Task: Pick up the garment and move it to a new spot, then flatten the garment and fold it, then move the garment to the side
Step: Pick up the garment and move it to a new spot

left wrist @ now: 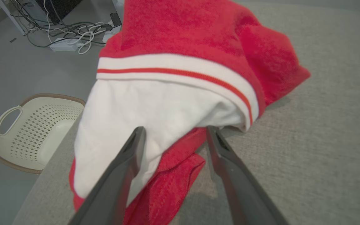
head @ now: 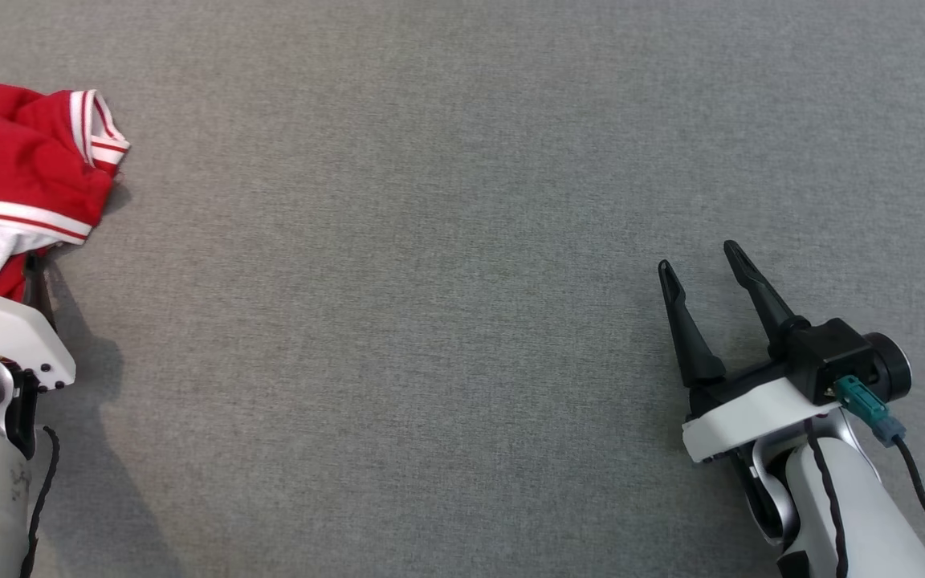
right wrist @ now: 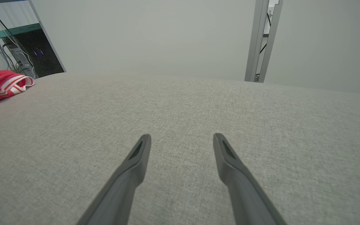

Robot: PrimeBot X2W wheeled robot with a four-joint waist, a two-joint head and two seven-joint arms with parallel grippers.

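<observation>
The garment [head: 17, 164] is a crumpled red top with white bands and a white lining, heaped at the table's far left edge. Close up, the garment [left wrist: 173, 78] partly hangs over that edge. My left gripper [left wrist: 175, 132] is open, its fingertips right at the near fold of the cloth, one tip over the white part and the other by the red hem. In the head view its fingers are mostly hidden behind the wrist [head: 5, 333]. My right gripper [head: 703, 269] stands open over bare cloth at the lower right, far from the garment [right wrist: 2, 84].
The table [head: 446, 241] is covered in grey fabric. Beyond its left edge, on the floor, sit a cream perforated basket [left wrist: 30, 131] and a tangle of cables [left wrist: 70, 31]. A metal post [right wrist: 261, 40] stands behind the table's far side.
</observation>
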